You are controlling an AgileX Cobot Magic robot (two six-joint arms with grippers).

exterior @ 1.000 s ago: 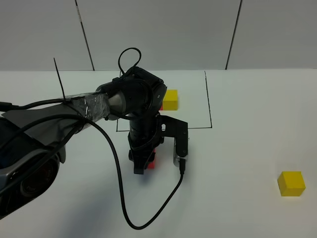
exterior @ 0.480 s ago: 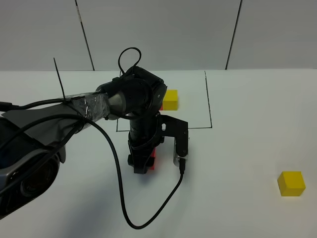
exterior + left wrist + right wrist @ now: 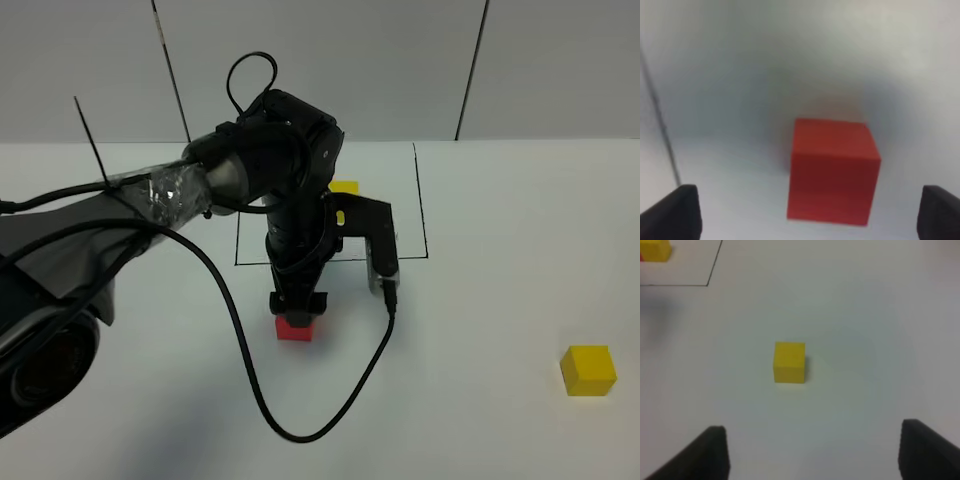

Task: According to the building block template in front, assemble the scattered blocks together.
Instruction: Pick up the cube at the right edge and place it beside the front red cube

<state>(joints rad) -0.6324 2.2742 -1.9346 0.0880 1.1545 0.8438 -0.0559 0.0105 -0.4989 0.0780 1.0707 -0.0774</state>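
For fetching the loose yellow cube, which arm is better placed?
Right. The yellow cube lies centred before the open right gripper; the left gripper hangs above the red cube, far from it.

A lab: white table (image 3: 500, 250), grey wall panels (image 3: 320, 70).

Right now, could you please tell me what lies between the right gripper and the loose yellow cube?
Only bare white table separates the right gripper from the yellow cube, as the right wrist view shows.
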